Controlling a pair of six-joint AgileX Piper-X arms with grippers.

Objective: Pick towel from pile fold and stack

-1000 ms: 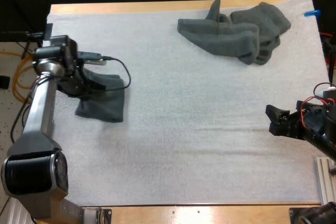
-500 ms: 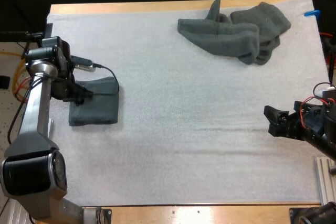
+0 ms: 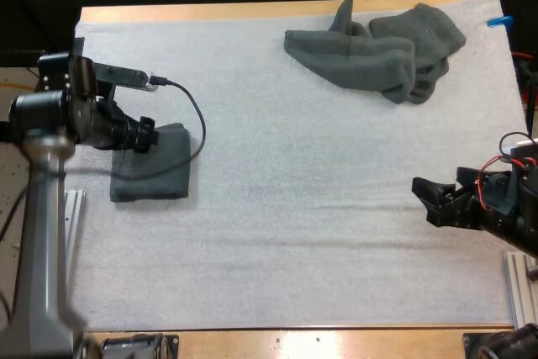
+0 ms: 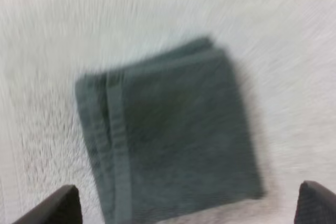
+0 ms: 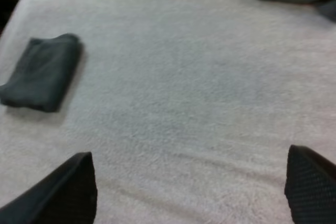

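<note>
The folded towel (image 3: pixel 151 174) lies flat on the left side of the white mat (image 3: pixel 294 241), with its layered edges aligned along 1 side. The left gripper (image 3: pixel 145 134) hovers over the far edge of this towel. In the left wrist view its fingers (image 4: pixel 59 207) stand wide apart, clear of the cloth, and hold nothing. The right gripper (image 3: pixel 427 201) hangs high over the right side of the mat, well apart from both towels. Its jaws are also wide open and empty. The pile of crumpled towels (image 3: pixel 378 52) rests at the far right of the mat, its pieces overlapping each other. Judged from this layout, 1 towel is folded and placed, and the pile remains to be worked. Hazard 1: a sideways move of the left gripper at low height can catch the folded towel, drag it, and open the fold. Hazard 2: the overlapping cloth in the pile can cause a pinch to lift 2 towels at once, or to take only a loose corner that slips free. Hazard 3: both arms reaching for the pile together may collide.
</note>
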